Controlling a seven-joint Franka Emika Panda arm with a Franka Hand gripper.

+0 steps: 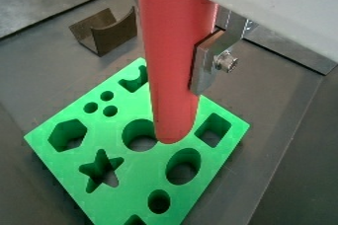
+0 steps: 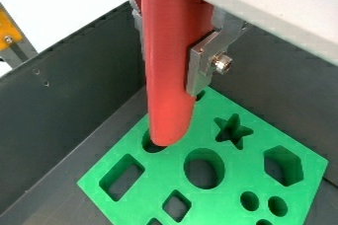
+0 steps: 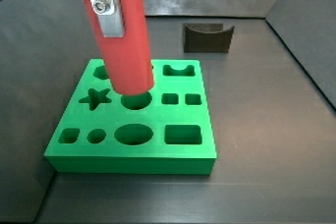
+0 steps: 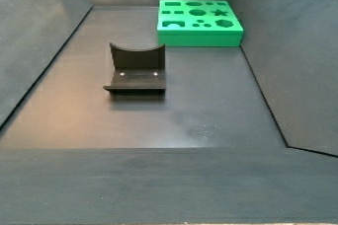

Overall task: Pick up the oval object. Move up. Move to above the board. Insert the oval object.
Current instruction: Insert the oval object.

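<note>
In a side view the board [image 3: 132,130] lies flat on the dark floor of the bin, at the left, its star-shaped hole [image 3: 94,97] nearest that edge and a row of round and square cut-outs running rightward across its top. Just right of the star stands the oval object [image 3: 126,46], upright, its lower end still above the board and, from this side, seen in front of the round hole. The end effector [image 3: 108,7] holds the peg high on its shaft, a silver finger [image 3: 106,12] flat against its side, which leaves the long lower part free to go down into the hole. In both wrist views the peg hangs straight down from the grip, as a snug shaped hole demands. Further right, well apart from the board, stands the fixture [image 3: 207,37], empty. I judge the task to be at its last step: the peg is above its hole, and what remains is a plumb descent and then release
</note>
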